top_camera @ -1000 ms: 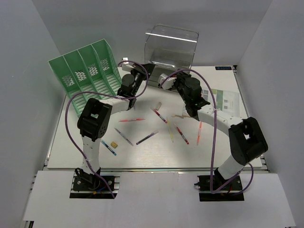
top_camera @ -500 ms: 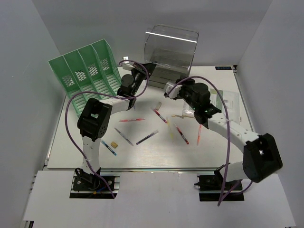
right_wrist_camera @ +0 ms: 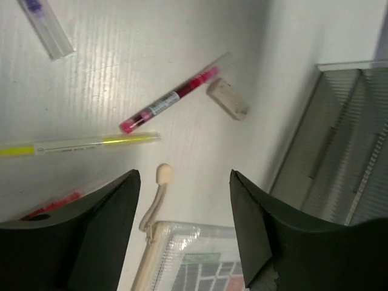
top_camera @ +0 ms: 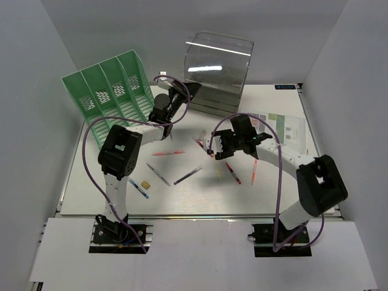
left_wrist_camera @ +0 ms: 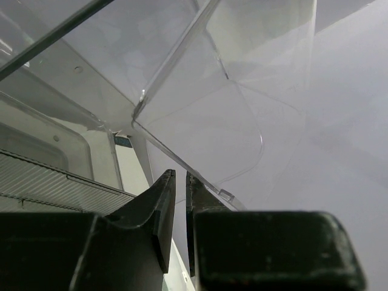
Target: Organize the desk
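Note:
The desk (top_camera: 115,197) is a white tabletop strewn with pens. My left gripper (top_camera: 188,91) reaches to the clear box (top_camera: 218,63) at the back. In the left wrist view its jaws (left_wrist_camera: 180,176) are shut to a thin slit on the edge of the box's clear flap (left_wrist_camera: 206,133). My right gripper (top_camera: 219,145) hangs over the middle of the desk, open and empty (right_wrist_camera: 185,174). Below it lie a red pen (right_wrist_camera: 167,103), a yellow pen (right_wrist_camera: 91,144), a beige eraser (right_wrist_camera: 227,99) and the zip pouch (right_wrist_camera: 200,260) with its pull tab (right_wrist_camera: 163,174).
A green file rack (top_camera: 112,91) stands at the back left. The zip pouch (top_camera: 282,127) lies at the right. Loose pens include a red one (top_camera: 168,153), a purple one (top_camera: 188,176), an orange one (top_camera: 254,170) and a blue one (top_camera: 138,188) beside a small yellow block (top_camera: 145,183).
My right gripper has opened and moved from the front of the clear box down to the middle of the desk. The left arm has stayed at the box.

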